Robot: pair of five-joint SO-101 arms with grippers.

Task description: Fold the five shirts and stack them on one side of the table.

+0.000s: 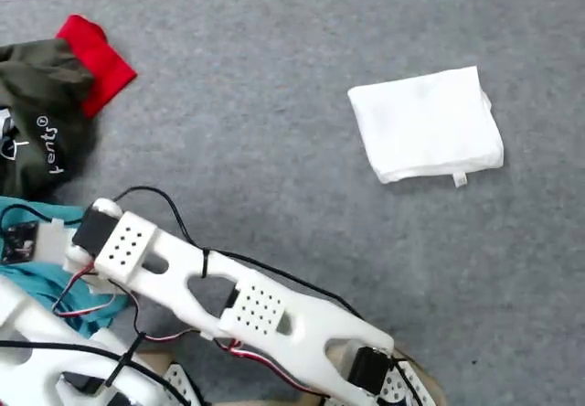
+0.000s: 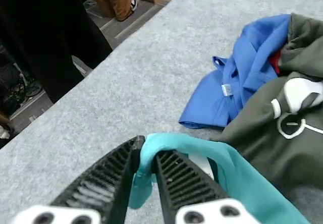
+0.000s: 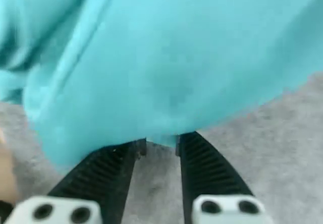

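My left gripper (image 2: 146,167) is clenching and my right gripper (image 3: 161,142) is closing on the teal shirt (image 2: 242,183) by the desk's (image 1: 274,86) left edge. 1 folded white shirt (image 1: 427,124) is lying toward its right edge.

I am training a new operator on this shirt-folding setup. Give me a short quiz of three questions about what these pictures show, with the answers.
1. True or false: the red shirt touches the dark green shirt.
2. Which shirt does the left gripper clamp? A. red B. teal C. white
3. How many shirts lie neatly folded on the table?
Key: 1 true. 2 B, the teal shirt. 3 one, the white shirt.
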